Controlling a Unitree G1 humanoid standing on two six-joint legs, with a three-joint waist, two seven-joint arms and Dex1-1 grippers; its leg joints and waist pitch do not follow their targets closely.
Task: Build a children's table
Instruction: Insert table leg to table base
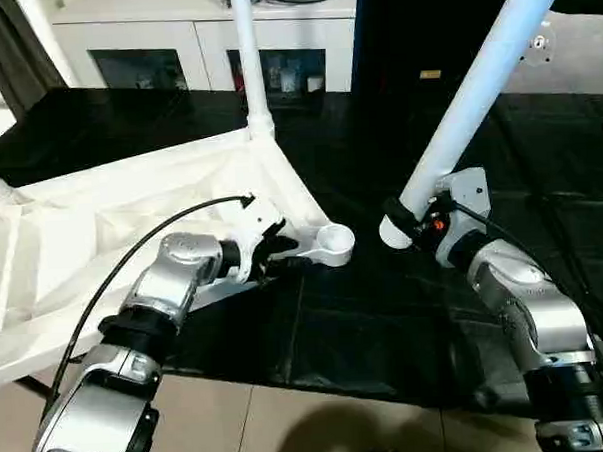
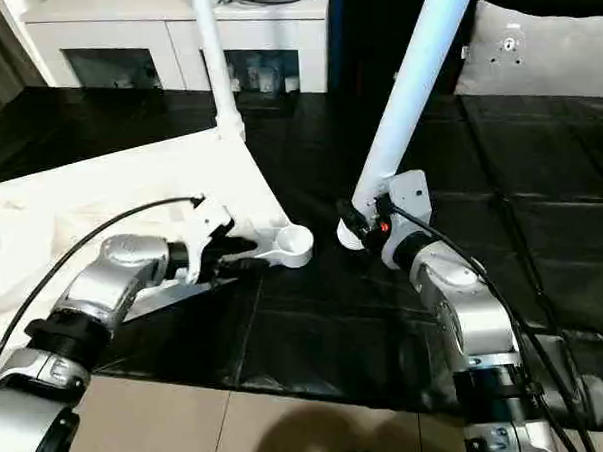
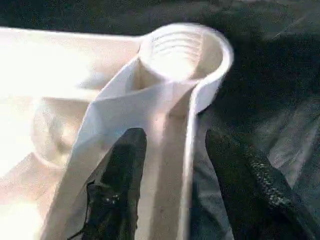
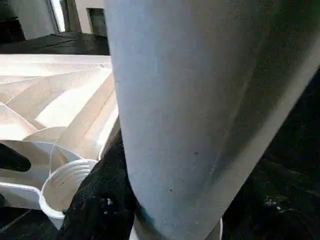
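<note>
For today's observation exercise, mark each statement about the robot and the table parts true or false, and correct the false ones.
1. The right gripper holds a white leg. True.
2. The corner socket nearest the grippers already has a leg in it. False: it is empty.
3. The table top lies underside up. True.
4. The left gripper is shut tight on the rim. False: its fingers stand apart either side of the rim.
5. A leg stands at the far corner. True.

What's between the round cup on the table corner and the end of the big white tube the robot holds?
Nothing but bare black mat. The head views show an open gap between the empty corner socket and the leg's end.
</note>
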